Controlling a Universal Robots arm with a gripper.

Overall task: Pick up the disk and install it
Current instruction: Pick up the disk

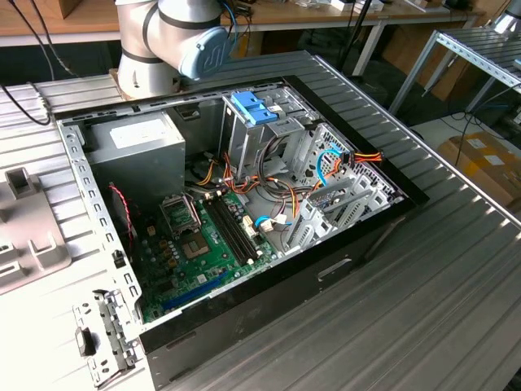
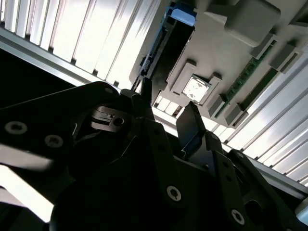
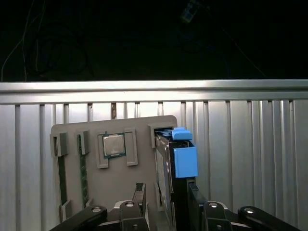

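In the first wrist view the disk (image 3: 169, 168) stands on its edge in a slot of a grey parts tray (image 3: 144, 130). Its bright blue end tab (image 3: 185, 156) is at the end away from me. My gripper (image 3: 166, 186) hovers over the disk's near end, open, with one dark finger on each side of it. In the second wrist view the same two fingers (image 2: 190, 120) stand apart with bright table showing in the gap. There my gripper (image 2: 167, 103) holds nothing, and the disk (image 2: 166, 45) lies just beyond the fingertips.
The tray also holds a processor chip (image 3: 113, 144) and memory sticks (image 3: 83, 168). It rests on a ribbed metal table (image 3: 250, 159). In the exterior view an open computer case (image 1: 244, 212) lies on the table, with a blue plastic part (image 1: 252, 106) on its drive cage and the arm's base (image 1: 155, 49) behind it.
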